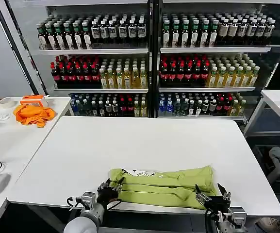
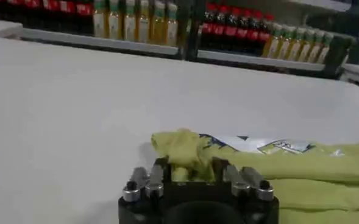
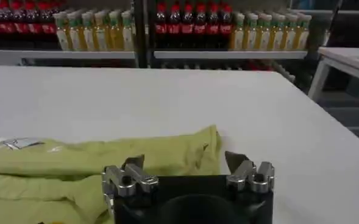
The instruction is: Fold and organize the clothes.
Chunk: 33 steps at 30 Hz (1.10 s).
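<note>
T-shirt (image 1: 164, 187) lay as a long band along the bench's (image 1: 144, 141) near edge. We noted the left end effector (image 1: 111, 188) clenched on one end, the right end effector (image 1: 212, 195) released at the other, fabric just beyond its fingertips.

My matt, soft cotton T-shirt (image 1: 164, 187) wrinkles on the smooth white bench (image 1: 144, 145); my left gripper (image 2: 191, 173) shows black plastic and bare metal.
</note>
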Each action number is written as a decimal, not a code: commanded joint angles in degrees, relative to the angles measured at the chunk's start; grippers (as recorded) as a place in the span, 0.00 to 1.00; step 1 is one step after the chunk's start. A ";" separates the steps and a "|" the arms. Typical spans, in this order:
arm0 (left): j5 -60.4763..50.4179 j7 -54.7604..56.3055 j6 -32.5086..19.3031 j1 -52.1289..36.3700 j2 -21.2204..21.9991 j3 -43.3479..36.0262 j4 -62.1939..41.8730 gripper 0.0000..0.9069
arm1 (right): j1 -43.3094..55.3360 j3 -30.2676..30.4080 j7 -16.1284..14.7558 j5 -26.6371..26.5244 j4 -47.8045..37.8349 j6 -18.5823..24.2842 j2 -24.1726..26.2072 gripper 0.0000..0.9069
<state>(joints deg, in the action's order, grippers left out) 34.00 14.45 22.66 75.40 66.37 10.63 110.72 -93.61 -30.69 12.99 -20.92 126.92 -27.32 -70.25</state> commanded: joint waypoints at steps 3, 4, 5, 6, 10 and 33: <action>7.33 -0.61 -0.33 0.86 1.08 3.63 0.67 0.02 | 0.10 0.09 0.09 0.20 -0.01 0.11 -0.12 1.00; 7.75 -0.70 -0.37 0.85 1.04 3.96 0.79 0.02 | 0.14 0.06 0.10 0.20 0.01 0.15 -0.12 1.00; 8.49 -0.94 -0.43 0.77 0.89 4.65 0.86 0.02 | 0.16 -0.02 0.12 0.17 0.04 0.20 -0.14 1.00; 9.58 -1.32 -0.52 0.56 0.53 5.40 0.81 0.02 | 0.19 -0.08 0.11 0.16 0.07 0.23 -0.14 1.00; 14.61 -1.72 -0.36 -0.27 -0.74 8.24 0.93 0.02 | 0.42 -0.21 0.15 0.01 0.24 0.28 -0.11 1.00; 38.53 -0.94 4.12 -0.76 -12.50 29.00 1.76 0.02 | 2.44 -0.66 0.13 -1.86 -0.57 0.52 0.90 1.00</action>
<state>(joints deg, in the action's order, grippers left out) 62.29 13.24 25.46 74.30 56.65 33.51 109.41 -91.40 -31.33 13.11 -22.63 126.42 -26.76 -69.39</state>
